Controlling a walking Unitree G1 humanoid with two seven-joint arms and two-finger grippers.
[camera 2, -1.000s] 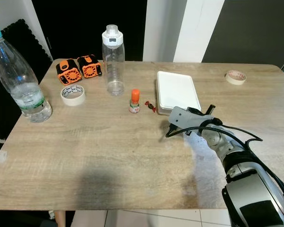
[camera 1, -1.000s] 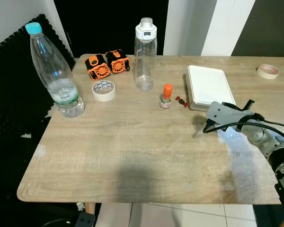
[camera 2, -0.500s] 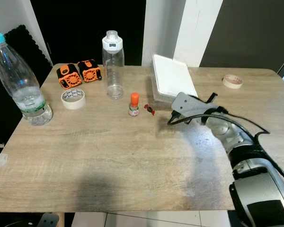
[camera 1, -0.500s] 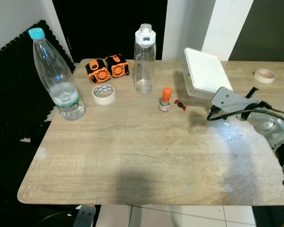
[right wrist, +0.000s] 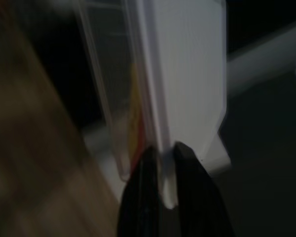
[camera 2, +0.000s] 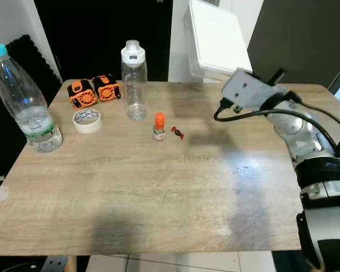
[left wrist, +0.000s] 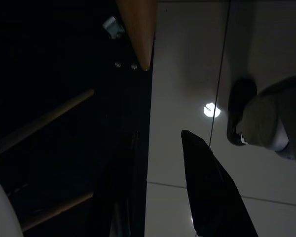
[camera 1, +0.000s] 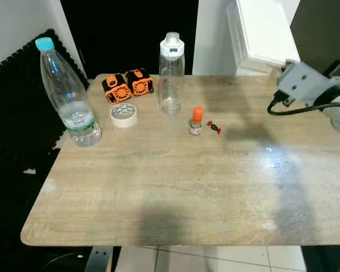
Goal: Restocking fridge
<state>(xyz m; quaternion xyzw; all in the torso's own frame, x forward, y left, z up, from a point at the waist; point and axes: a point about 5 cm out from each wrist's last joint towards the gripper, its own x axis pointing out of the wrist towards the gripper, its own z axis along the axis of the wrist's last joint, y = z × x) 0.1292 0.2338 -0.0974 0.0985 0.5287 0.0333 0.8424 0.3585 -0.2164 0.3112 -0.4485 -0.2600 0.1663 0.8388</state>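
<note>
right gripper (right wrist: 163, 173) clamped on the rim of a flat white rectangular lidded plastic container (camera 2: 220, 38), fingers (right wrist: 190, 165) pinching the edge where lid meets clear base. held high above the far right side of the pale wood-grain table (camera 1: 158, 187), well clear of the top, tilted up on edge with its broad white face turned toward the head camera and its long axis running up and away from the wrist. container sits straight ahead of the pincer, beyond the fingertips, so any carry to a fridge likely hangs on that thin edge grip; risk of swinging or slipping, judged from the narrow hold.

left on the table: tall clear water bottle with blue cap (camera 1: 65, 90), clear bottle with white lid (camera 1: 171, 71), two orange-and-black blocks (camera 1: 127, 85), roll of pale tape (camera 1: 124, 115), small orange-capped bottle (camera 1: 197, 120), red wrapped sweet (camera 1: 214, 127).

left gripper (left wrist: 163, 197) hanging low beside the table over pale floor tiles, idle; fingers parted.
</note>
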